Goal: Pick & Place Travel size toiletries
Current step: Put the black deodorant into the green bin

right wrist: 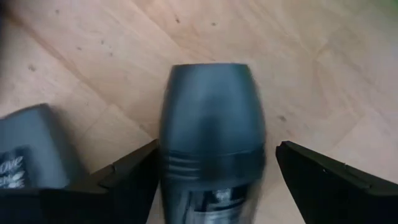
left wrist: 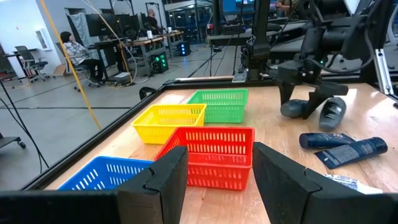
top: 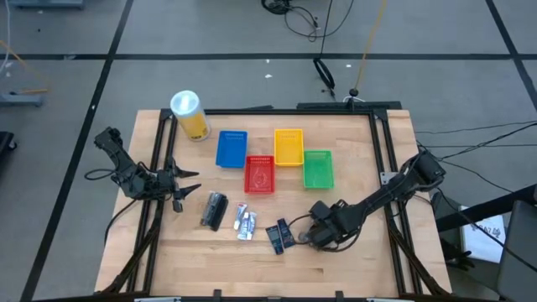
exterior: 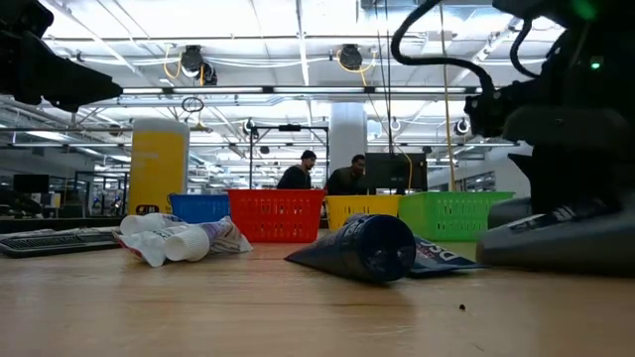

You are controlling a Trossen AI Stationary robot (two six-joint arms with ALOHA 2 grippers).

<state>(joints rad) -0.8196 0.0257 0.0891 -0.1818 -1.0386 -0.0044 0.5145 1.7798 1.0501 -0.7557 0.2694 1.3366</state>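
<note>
The right gripper (top: 312,236) is down low over the right-centre of the table, lining up on a pick. Its jaws stand wide apart with a dark grey roll-on bottle (right wrist: 211,134) lying on its side between them, closer to one finger than the other and, as far as I can see, not yet pinched. My guess is the next move is to centre on the bottle and close across its rounded body, which looks ready to roll if nudged from one side.

Just beside that gripper lie two dark blue tubes (top: 279,233), close enough to be bumped. Further along the same row sit the silvery-white mini tubes (top: 245,222), then a pair of long black items.

The left gripper (top: 186,184) hangs beyond these at the table's left side, fingers parted, holding nothing.

Farther back stand the red basket (top: 259,174), blue basket (top: 231,148), yellow basket (top: 288,146) and green basket (top: 317,169), with a tall yellow canister (top: 190,115) at the far left corner.
</note>
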